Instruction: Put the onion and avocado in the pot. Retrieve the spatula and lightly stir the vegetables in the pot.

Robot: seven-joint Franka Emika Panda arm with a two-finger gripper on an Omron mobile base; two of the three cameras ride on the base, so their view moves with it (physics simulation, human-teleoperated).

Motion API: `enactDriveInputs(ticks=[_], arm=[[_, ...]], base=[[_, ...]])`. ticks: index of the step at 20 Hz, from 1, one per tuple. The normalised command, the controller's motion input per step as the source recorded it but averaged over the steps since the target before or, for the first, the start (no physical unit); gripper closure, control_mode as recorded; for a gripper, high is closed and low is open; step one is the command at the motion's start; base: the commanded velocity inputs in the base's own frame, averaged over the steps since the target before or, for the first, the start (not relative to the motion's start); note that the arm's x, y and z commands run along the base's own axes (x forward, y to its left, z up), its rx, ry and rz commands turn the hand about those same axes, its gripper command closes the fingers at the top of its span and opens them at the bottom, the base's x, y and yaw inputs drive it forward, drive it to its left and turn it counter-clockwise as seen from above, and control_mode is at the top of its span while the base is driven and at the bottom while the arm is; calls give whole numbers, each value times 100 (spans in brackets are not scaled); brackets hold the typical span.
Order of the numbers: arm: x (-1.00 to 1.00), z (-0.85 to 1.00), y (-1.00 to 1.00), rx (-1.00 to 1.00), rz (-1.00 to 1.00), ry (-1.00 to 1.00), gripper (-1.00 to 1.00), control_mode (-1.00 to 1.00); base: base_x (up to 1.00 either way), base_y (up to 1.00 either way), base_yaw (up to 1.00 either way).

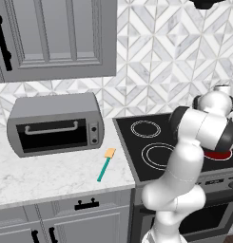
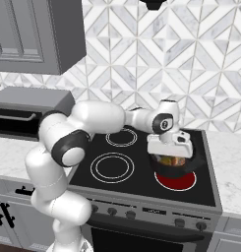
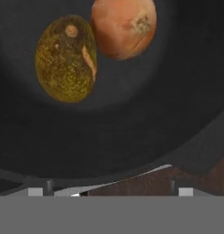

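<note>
While the white arm (image 2: 92,123) reaches out across the black stove (image 2: 141,170), its gripper (image 2: 168,150) hangs directly over the pot (image 2: 175,167), which sits on the glowing red ring at the stove's front right corner. In the hand view the pot's dark floor lies just below the hand, and the avocado (image 3: 66,58) and the onion (image 3: 124,27) rest inside it, touching each other, the avocado to the left of the onion in that view; both lie ahead of the fingers and apart from them. The fingertips show far apart at the bottom of that view, so the jaws stand wide open, and nothing is seen held between them. The grey toaster oven (image 1: 56,124) stands on the marble counter (image 1: 46,173) left of the stove. The spatula (image 1: 106,164) lies flat on that counter between the toaster oven and the stove's left edge, its tan blade pointing toward the wall, well apart from the gripper.
</note>
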Motion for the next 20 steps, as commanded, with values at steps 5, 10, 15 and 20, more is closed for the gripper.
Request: enactDriveInputs(ticks=[5, 10, 15, 20], arm=[[-12, 26, 1, -5, 0, 8, -100, -100], [-14, 95, 6, 0, 2, -8, -100, -100], [-41, 50, 86, 0, 3, -31, -100, -100], [2, -1, 47, -5, 0, -3, -100, -100]], base=[[0, 0, 0], [0, 0, 0], [0, 0, 0], [0, 0, 0]])
